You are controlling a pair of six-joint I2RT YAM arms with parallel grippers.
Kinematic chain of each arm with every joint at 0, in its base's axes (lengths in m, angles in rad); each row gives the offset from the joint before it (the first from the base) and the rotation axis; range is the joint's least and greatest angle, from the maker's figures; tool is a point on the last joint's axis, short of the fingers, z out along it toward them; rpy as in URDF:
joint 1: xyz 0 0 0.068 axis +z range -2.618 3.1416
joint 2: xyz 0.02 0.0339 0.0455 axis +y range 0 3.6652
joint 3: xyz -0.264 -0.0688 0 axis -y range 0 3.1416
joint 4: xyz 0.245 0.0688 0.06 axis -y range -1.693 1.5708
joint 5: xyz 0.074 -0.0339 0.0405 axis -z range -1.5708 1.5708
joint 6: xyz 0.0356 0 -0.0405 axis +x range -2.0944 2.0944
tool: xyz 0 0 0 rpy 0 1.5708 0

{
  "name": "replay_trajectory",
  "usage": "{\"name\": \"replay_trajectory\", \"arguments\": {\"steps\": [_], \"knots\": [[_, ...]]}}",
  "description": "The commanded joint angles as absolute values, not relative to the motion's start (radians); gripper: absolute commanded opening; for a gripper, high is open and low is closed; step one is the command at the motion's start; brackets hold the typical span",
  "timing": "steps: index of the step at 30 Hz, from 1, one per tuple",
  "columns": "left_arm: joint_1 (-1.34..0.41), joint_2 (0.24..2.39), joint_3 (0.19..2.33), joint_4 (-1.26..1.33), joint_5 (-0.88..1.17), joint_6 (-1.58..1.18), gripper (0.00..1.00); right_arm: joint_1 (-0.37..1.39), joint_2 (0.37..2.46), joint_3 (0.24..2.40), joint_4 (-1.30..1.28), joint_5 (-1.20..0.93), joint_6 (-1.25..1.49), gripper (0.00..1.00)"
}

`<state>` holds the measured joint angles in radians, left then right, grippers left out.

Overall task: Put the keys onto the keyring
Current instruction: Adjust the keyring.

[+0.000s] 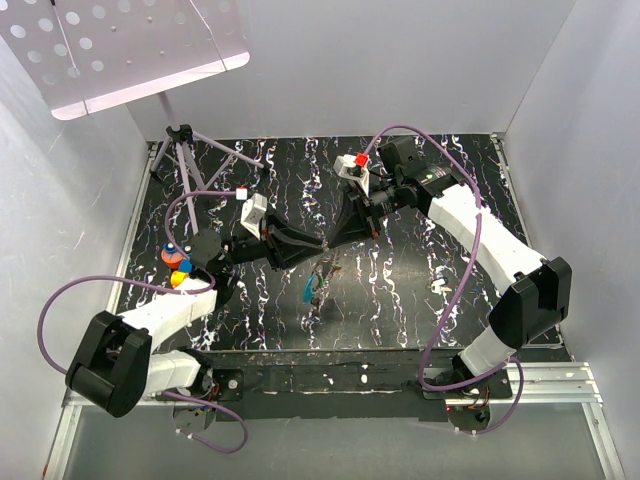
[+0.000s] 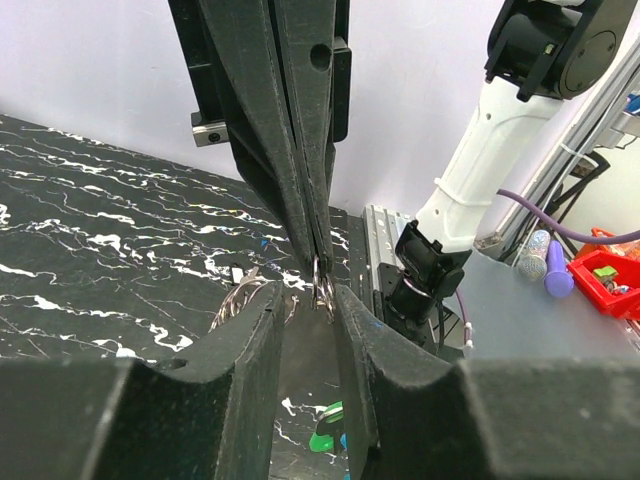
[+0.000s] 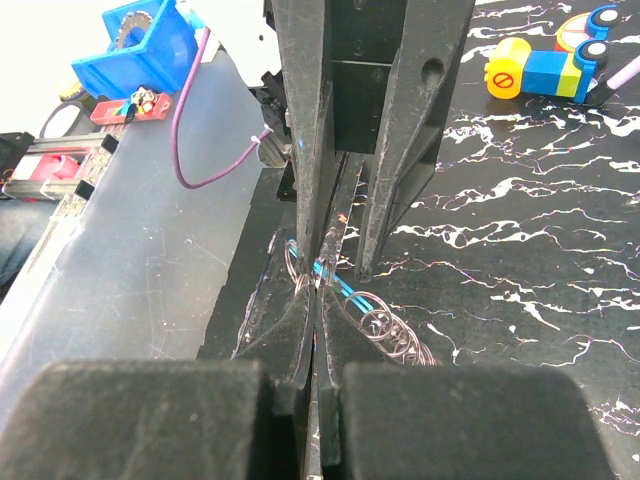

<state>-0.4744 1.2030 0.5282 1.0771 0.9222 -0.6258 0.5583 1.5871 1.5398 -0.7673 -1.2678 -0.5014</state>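
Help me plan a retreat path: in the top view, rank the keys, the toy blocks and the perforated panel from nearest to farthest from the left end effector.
1. keys, just nearside of the left end effector.
2. toy blocks, well off to the left.
3. perforated panel, far left corner.

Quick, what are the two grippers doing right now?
Left gripper: partly open, straddling the keyring, no grip visible.
Right gripper: shut on the keyring.

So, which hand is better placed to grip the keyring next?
Left. The left hand stands open on both sides of the keyring, which the right hand pinches shut.
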Motion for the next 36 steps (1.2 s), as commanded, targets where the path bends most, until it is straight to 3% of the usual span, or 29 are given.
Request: {"name": "replay_trajectory", "arguments": {"steps": [1,11,18,21,24,36], "knots": [[-0.485,1.203,0.548,1.101,0.939,-0.626,0.23,0.561,1.56,1.563,-0.77,-1.325,-0.506,0.01],[-0.491,1.223,0.561,1.103,0.931,-0.63,0.0,0.563,1.559,1.559,-0.769,-1.328,-0.503,0.01],[-0.491,1.221,0.569,1.078,0.92,-0.62,0.0,0.563,1.559,1.559,-0.769,-1.328,-0.505,0.01],[-0.491,1.22,0.572,1.063,0.916,-0.617,0.13,0.563,1.56,1.56,-0.767,-1.33,-0.505,0.01],[-0.495,1.218,0.572,1.062,0.913,-0.615,0.17,0.563,1.562,1.559,-0.765,-1.327,-0.499,0.01],[-0.508,1.226,0.58,1.063,0.917,-0.617,0.12,0.566,1.563,1.559,-0.758,-1.324,-0.494,0.01]]}}
